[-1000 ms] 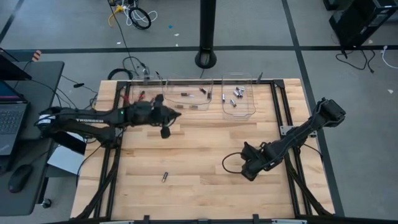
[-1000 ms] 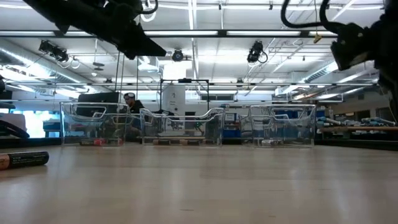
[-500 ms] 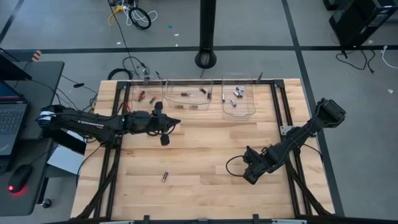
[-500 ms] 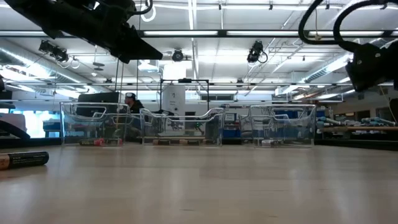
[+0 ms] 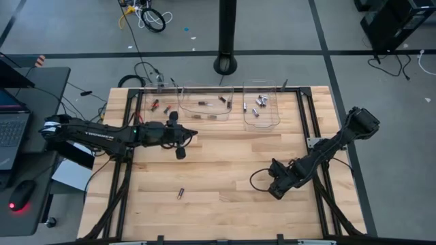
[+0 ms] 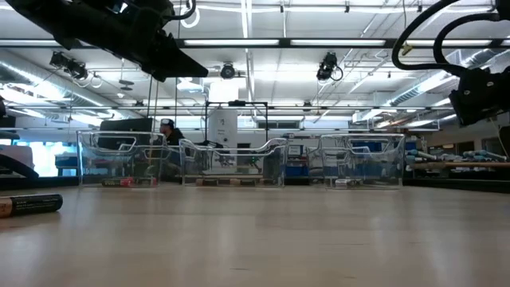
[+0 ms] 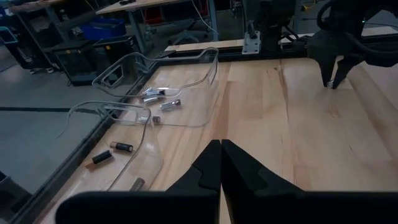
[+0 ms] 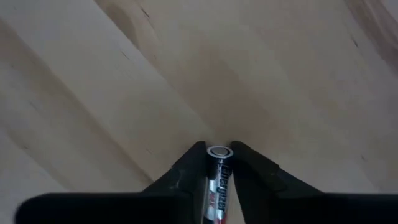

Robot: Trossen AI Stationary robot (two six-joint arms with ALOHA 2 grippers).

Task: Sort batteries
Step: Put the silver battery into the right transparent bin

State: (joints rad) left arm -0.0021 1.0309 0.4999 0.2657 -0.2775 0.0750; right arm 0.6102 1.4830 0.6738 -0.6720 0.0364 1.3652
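Overhead, the right gripper (image 5: 274, 188) sits low over the wooden table (image 5: 225, 163) at about four o'clock from the table's centre. Its wrist view shows the two dark fingers (image 8: 189, 163) pinched on a silver battery (image 8: 218, 180), which stands end-on between them with the bare wood just beyond.

The left gripper (image 5: 182, 133) reaches in at about ten o'clock, near the clear bins, and its fingers (image 7: 208, 168) are pressed together with nothing between them.

Three clear plastic bins (image 5: 262, 112) line the table's twelve o'clock edge. Several batteries (image 5: 259, 103) lie in the bin toward one o'clock, a few more (image 5: 212, 103) in the middle bin, and red-ended ones (image 5: 160, 106) in the bin toward eleven o'clock. One loose battery (image 5: 180, 193) lies alone on the wood at about seven o'clock, well apart from both grippers.
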